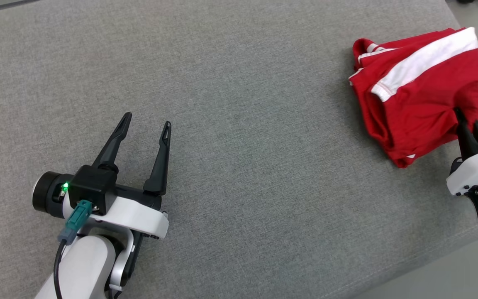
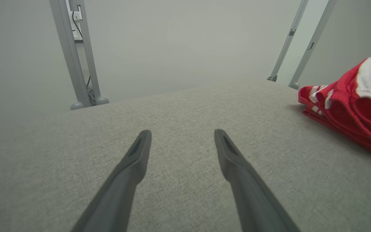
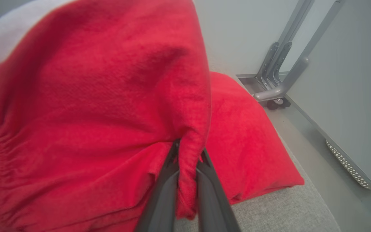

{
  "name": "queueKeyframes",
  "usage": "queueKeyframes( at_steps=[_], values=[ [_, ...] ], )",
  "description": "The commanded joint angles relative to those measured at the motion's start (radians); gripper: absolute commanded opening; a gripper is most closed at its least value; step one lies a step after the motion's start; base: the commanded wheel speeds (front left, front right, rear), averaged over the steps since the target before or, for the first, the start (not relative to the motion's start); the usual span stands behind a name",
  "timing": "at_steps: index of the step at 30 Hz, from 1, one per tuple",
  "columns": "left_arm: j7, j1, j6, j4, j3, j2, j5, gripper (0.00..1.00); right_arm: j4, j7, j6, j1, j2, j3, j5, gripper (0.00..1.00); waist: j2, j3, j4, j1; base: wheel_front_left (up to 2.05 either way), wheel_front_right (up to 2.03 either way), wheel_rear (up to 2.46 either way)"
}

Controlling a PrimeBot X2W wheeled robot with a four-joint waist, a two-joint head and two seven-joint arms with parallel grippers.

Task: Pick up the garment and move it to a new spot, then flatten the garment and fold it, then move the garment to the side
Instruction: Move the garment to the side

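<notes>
On the grey fabric table [image 1: 239, 124], a folded red-and-white garment [image 1: 425, 91] lies just ahead of the right gripper [image 1: 467, 117], its fingers pinched on a fold at its near edge, close to the table's right edge. The left gripper [image 1: 147, 119], spread wide and empty, sits well apart, with bare table between them.

No writing, brand, number or sign legible in any view. Red garment [image 1: 430, 99] shows plain white bands; no print readable on them.
</notes>
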Motion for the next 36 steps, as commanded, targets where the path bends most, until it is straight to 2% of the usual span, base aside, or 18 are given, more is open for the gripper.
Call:
queueKeyframes(
  at_steps=[1,2,6,11,16,19,26,31,36],
  values=[
    [-0.006,-0.014,-0.007,0.002,0.0,0.002,0.004,1.0,0.018,-0.011,-0.001,-0.023,-0.004,-0.002,0.026,0.35,0.0,0.009,0.008,0.0,0.0,0.0,0.0],
    [-0.005,-0.017,-0.008,0.004,-0.002,0.002,0.005,1.0,0.047,-0.004,-0.001,-0.029,-0.005,0.006,0.031,1.0,0.0,0.014,0.011,0.0,0.0,0.0,0.0],
    [-0.009,-0.028,-0.008,0.013,-0.006,0.0,0.002,1.0,0.12,-0.021,-0.001,-0.057,-0.018,0.006,0.052,1.0,0.0,0.014,0.025,0.0,0.0,0.0,0.0],
    [-0.034,-0.014,-0.005,0.025,-0.002,-0.011,-0.012,1.0,0.106,-0.037,-0.001,-0.024,-0.03,-0.005,0.067,1.0,0.0,-0.015,0.048,0.0,0.0,0.0,0.0],
    [-0.063,0.018,0.007,0.031,0.021,-0.016,-0.038,1.0,-0.083,-0.036,-0.001,0.076,-0.015,-0.09,0.033,1.0,0.0,-0.058,0.065,0.0,0.0,0.0,0.0],
    [-0.083,0.031,0.015,0.023,0.042,-0.018,-0.056,1.0,-0.226,-0.034,-0.001,0.151,0.015,-0.15,-0.009,1.0,0.0,-0.088,0.078,0.0,0.0,0.0,0.0],
    [-0.106,0.076,0.039,0.0,0.084,-0.017,-0.08,1.0,-0.517,-0.034,-0.001,0.308,0.087,-0.213,-0.126,1.0,0.0,-0.155,0.135,0.0,0.0,0.0,0.0],
    [-0.113,0.122,0.044,-0.001,0.108,-0.008,-0.101,1.0,-0.641,0.002,-0.001,0.391,0.152,-0.243,-0.185,1.0,0.0,-0.206,0.187,0.0,0.0,0.0,0.0],
    [-0.115,0.187,0.06,-0.01,0.125,0.002,-0.117,1.0,-0.696,0.056,-0.001,0.447,0.202,-0.255,-0.232,1.0,0.0,-0.263,0.216,0.0,0.0,0.0,0.0]
  ],
)
